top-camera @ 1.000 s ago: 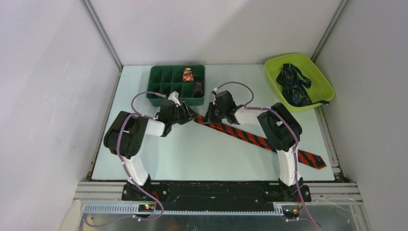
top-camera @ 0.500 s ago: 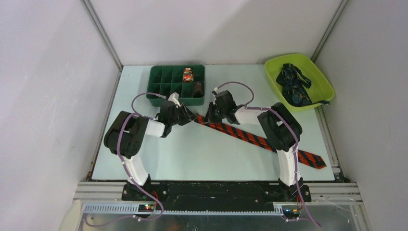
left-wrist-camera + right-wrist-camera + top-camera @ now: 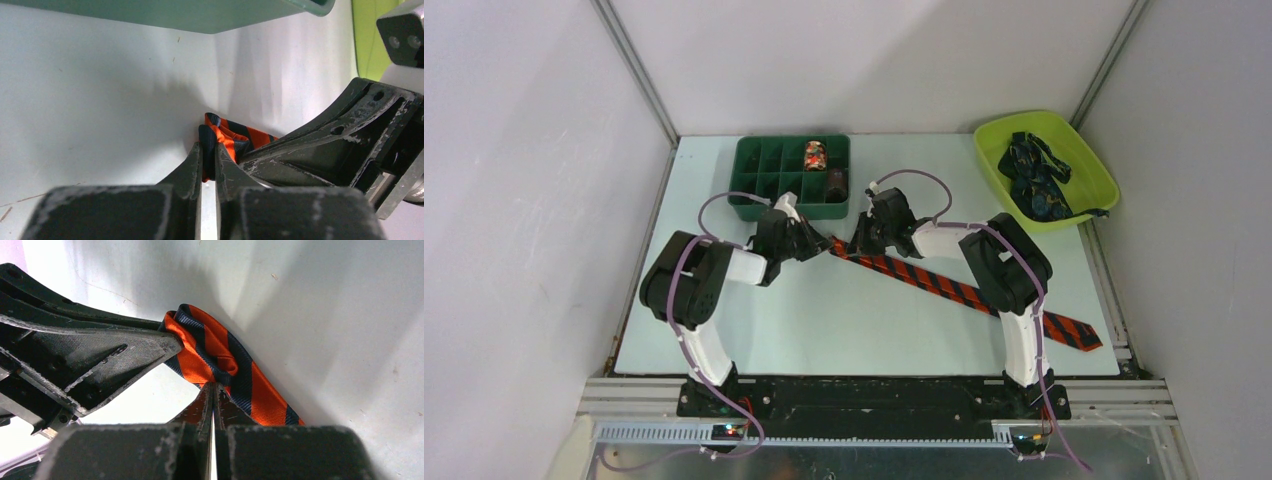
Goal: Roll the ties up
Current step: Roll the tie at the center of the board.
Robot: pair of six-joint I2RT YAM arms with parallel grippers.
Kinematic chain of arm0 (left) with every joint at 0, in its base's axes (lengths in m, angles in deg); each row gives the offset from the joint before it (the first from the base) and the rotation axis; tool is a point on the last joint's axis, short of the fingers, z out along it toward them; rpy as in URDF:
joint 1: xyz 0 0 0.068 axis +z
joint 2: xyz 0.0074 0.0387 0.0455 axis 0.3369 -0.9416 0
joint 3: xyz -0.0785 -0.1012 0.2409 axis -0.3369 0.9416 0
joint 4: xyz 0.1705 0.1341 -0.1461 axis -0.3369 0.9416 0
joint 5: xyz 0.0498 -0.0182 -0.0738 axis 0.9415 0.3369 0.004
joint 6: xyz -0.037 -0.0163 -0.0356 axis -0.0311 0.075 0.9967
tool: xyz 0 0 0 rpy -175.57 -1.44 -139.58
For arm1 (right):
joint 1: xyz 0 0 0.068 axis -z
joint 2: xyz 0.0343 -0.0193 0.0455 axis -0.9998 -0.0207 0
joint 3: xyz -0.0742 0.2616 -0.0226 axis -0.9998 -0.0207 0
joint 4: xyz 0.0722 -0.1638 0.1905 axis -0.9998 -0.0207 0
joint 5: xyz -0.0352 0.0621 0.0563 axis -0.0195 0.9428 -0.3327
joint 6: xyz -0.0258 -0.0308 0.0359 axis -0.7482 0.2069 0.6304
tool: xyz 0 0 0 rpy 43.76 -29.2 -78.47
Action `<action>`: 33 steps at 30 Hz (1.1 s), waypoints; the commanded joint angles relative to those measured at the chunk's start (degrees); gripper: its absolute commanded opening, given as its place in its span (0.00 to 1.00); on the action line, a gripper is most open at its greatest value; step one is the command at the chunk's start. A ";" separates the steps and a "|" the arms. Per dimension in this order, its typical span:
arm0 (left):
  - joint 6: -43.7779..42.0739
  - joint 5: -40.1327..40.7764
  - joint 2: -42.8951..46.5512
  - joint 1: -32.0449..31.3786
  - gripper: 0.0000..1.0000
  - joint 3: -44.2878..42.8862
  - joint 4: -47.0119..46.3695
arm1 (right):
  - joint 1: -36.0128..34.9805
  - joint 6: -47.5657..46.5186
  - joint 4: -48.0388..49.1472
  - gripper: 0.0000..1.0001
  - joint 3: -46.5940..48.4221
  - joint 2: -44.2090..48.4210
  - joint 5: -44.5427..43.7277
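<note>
Left gripper (image 3: 207, 151) pinches the tie (image 3: 210, 347) at its folded far end (orange, dark-striped); right gripper (image 3: 213, 389) fingers pressed together, touching it.

- I see the table (image 3: 824, 320) with both arm bases at its near edge.
- A divided tray (image 3: 764, 170) sits at the far edge, left of centre.
- A small roll (image 3: 815, 156) lies in a rear compartment of it. A second roll (image 3: 835, 184) lies one compartment nearer and to the right.
- A tub (image 3: 1084, 165) sits at the far right corner, with a heap of ties (image 3: 1036, 180) inside.
- A long tie (image 3: 934, 283) lies diagonally on the table, from just before the tray's right corner to the near right corner, passing under the right arm.
- The left gripper (image 3: 816, 240) and right gripper (image 3: 856, 245) flank its far end.
</note>
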 commanded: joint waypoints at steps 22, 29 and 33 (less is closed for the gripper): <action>-8.80 12.40 9.25 -4.45 0.00 -5.29 13.37 | 3.88 -3.07 -1.63 0.18 -3.90 17.55 -0.39; -10.24 21.22 10.30 -8.16 0.00 -6.97 16.49 | 4.67 -2.38 -0.62 0.17 -7.40 18.51 -0.54; -12.64 30.24 11.17 -11.22 0.00 -7.84 18.86 | 5.45 -2.40 -0.51 0.17 -9.01 19.30 -0.51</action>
